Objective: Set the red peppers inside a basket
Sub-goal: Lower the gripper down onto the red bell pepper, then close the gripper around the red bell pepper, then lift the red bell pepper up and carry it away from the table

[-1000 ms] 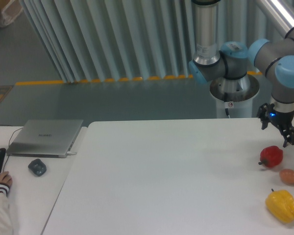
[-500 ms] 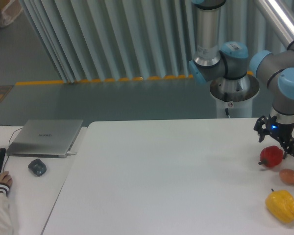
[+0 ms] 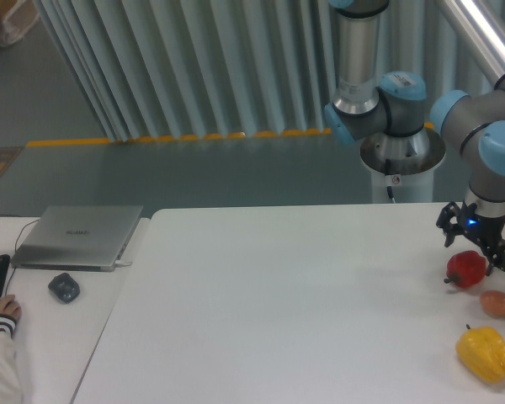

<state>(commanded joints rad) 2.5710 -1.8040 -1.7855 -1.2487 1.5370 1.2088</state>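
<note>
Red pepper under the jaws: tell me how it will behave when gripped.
The red pepper looks glossy, so it may slip between closing jaws. Its rounded body lies on the table stem sideways, so a nudge could roll it toward the egg-shaped thing.

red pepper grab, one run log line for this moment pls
phase: pre-grasp | claw: open, straddling top of red bell pepper | pepper: on table, not lifted | basket: not in view

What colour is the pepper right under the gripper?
Glossy red pepper, seen in the fixed camera view.
</note>
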